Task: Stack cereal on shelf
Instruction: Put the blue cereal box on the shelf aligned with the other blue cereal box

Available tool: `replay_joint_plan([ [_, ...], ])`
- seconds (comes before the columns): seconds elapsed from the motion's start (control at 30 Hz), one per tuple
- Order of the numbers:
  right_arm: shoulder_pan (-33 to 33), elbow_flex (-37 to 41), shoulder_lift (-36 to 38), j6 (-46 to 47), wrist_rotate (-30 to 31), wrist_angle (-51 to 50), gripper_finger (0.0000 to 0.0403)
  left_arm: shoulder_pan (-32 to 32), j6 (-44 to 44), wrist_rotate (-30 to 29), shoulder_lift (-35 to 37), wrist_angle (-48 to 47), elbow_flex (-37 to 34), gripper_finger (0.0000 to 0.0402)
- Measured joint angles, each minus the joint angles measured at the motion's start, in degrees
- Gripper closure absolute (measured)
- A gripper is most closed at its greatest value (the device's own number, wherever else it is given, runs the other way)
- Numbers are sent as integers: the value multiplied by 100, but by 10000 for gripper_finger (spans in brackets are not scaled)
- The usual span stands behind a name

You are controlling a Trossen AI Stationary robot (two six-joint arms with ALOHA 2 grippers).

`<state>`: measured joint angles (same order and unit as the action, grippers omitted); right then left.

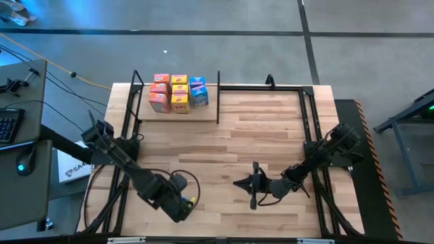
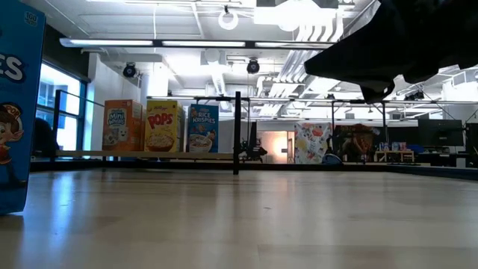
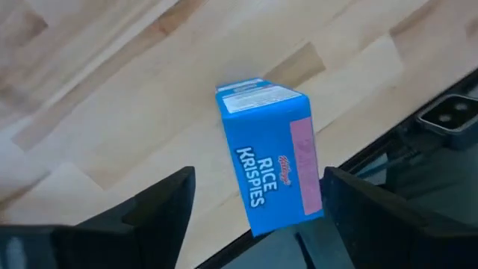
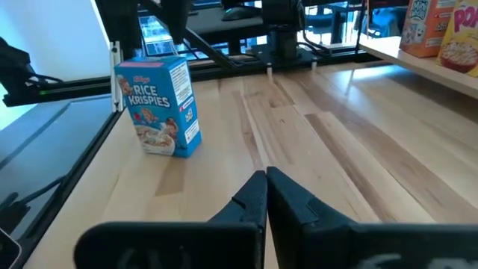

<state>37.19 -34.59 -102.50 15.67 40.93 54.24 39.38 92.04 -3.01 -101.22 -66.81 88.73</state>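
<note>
A blue Rice Krispies cereal box [image 3: 272,157] stands upright on the tabletop near the front left corner, also seen in the right wrist view [image 4: 160,104] and at the low view's left edge [image 2: 19,112]. My left gripper [image 3: 259,173] hangs above it, pointing down and open, one finger on each side and clear of the box. In the high view the left gripper [image 1: 178,203] hides the box. My right gripper [image 4: 267,175] is shut and empty at mid-table near the front [image 1: 239,181], pointing toward the box. The shelf [image 1: 203,114] at the far left holds several orange, yellow and blue boxes [image 1: 180,95].
Black frame rails [image 1: 312,135] run along the table's sides, and one rail [image 3: 418,149] lies close beside the blue box. A black post [image 2: 237,131] bounds the shelf on its right. Bare wood [image 1: 264,129] lies between shelf and grippers.
</note>
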Motion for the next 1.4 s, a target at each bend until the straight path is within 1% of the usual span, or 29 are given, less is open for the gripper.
replay_joint_plan([
  [0.17,36,0,0,101,-35,10,401,21,277,63,-125,-7,3,103],
  [0.3,85,0,0,100,-44,48,401,21,337,-29,-121,0,4,99],
  [0.63,85,0,1,139,-42,48,401,56,502,-126,-121,264,-7,98],
  [0.83,85,-2,2,139,-43,48,401,146,682,-131,-123,446,-194,98],
  [0.97,85,-2,2,142,-42,48,401,168,733,-258,-138,417,-199,98],
  [1.17,85,-2,2,141,-42,47,401,194,639,-292,-270,353,-201,98],
  [1.4,84,-7,4,127,-42,46,401,224,396,-38,-553,352,-208,98],
])
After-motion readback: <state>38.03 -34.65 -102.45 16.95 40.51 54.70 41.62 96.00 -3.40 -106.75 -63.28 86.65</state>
